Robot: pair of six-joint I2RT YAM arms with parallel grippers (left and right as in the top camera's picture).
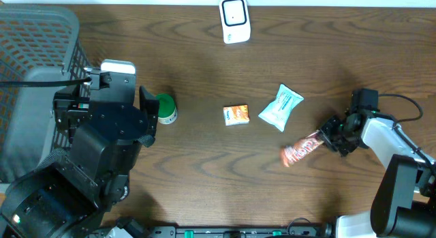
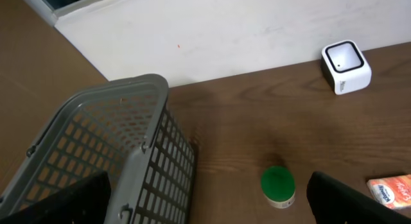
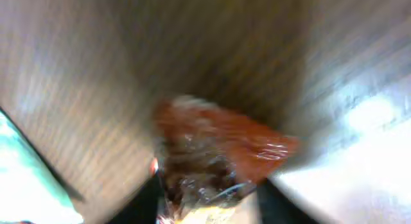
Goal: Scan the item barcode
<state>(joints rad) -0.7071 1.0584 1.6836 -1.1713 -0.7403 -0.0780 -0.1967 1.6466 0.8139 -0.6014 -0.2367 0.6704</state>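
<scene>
At the counter (image 1: 204, 180) left edge sat a grey mesh basket (image 1: 41, 23); green-lidded tub (image 1: 165, 108) near it; orange box (image 1: 236, 114) and teal pouch (image 1: 281, 107) just apart, mid-counter.

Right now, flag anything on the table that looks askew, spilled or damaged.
Nothing spilled or damaged. Only the red snack wrapper sits askew, slanted across the table, one end in the jaws of the right gripper.
</scene>
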